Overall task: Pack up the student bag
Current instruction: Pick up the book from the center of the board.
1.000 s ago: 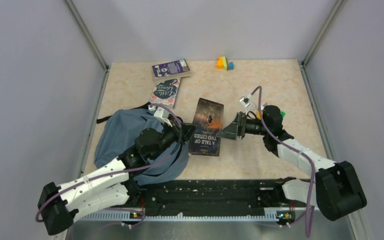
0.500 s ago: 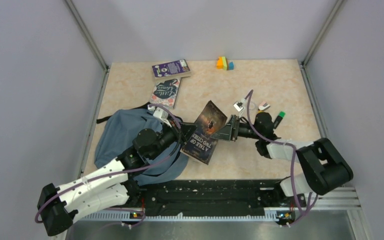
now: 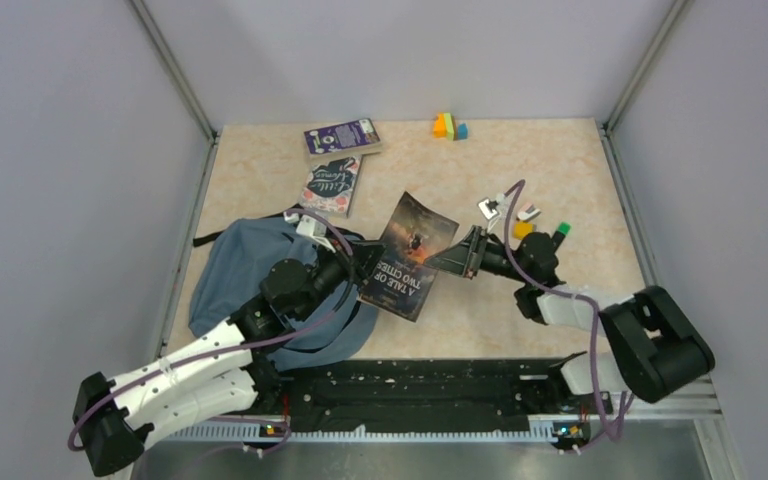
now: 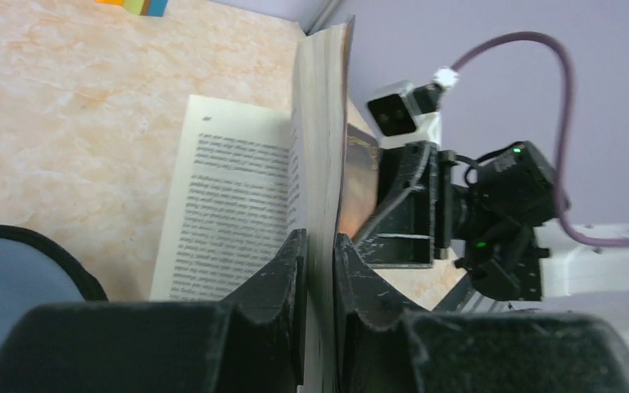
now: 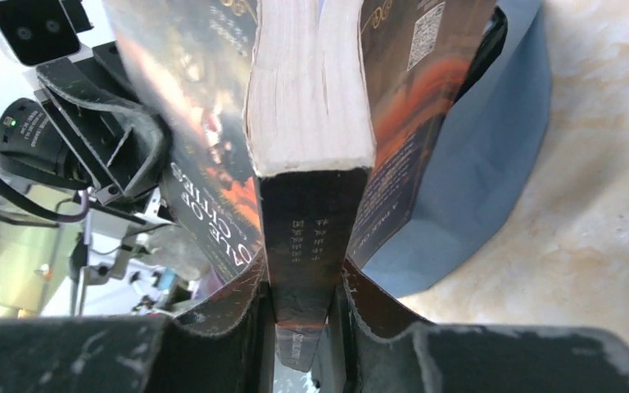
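Observation:
The student bag [image 3: 235, 262] lies crumpled at the table's left, a dusty-blue fabric backpack. It also shows in the right wrist view as the bag [image 5: 479, 155] behind the book, and its dark-edged rim [image 4: 16, 270] sits at the lower left of the left wrist view. A dark paperback, "A Tale of Two Cities" [image 3: 410, 255], hangs tilted between both arms beside the bag. My left gripper [image 3: 365, 268] [image 4: 319, 239] is shut on a sheaf of its pages [image 4: 323, 123]. My right gripper [image 3: 452, 262] [image 5: 303, 274] is shut on the book's spine [image 5: 311, 221].
Two more books lie at the back left, a purple one [image 3: 342, 137] and a pale floral one [image 3: 330, 185]. Coloured blocks [image 3: 450, 126] sit at the far edge. Small items, one green-capped [image 3: 558, 231], lie behind the right arm. Grey walls enclose the table.
The right gripper has closed on the book's spine. The book went from lying flat to tilted and raised, turned clockwise, and the right arm's elbow moved away from the near edge.

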